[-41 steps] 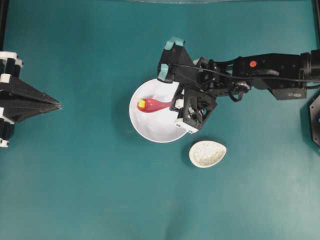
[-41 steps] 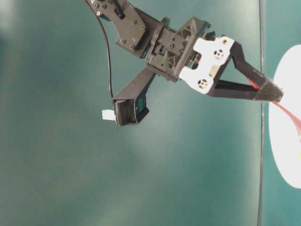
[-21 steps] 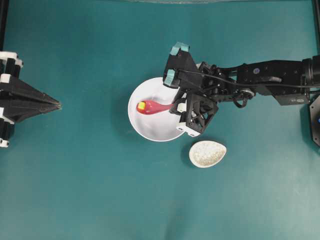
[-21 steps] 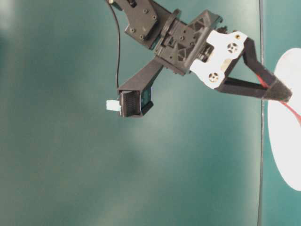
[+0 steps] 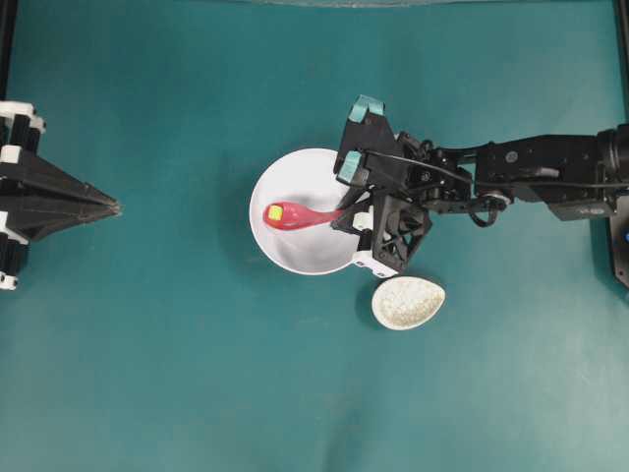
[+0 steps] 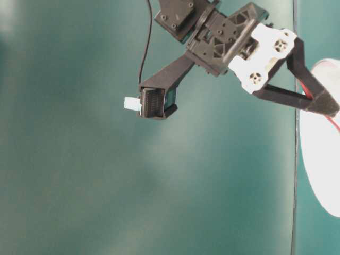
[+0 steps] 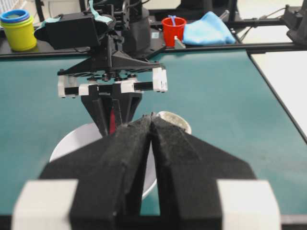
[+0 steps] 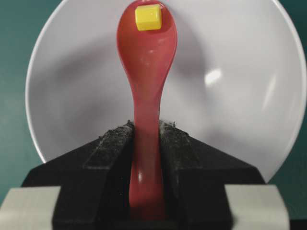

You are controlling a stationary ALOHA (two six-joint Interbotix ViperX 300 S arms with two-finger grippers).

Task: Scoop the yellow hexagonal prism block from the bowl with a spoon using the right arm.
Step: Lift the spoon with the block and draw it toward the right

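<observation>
You see a bright yellow block (image 8: 147, 17), a glossy pink-red spoon (image 8: 145, 86), a plain white bowl (image 8: 230, 86), a speckled beige rest (image 5: 407, 303), and a teal table (image 5: 177, 374).

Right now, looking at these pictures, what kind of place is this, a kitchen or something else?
Most likely a robotics lab bench, not a kitchen: two black arms, the right gripper holding a spoon, over a bare teal table, with framing rails and stacked cups behind.

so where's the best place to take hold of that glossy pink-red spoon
By its straight handle end, from the side away from the scoop, pinched across its narrow width as the right hand does. The glossy pink-red spoon stays level, and the deep scoop carrying the tiny yellow block stays clear.
</observation>
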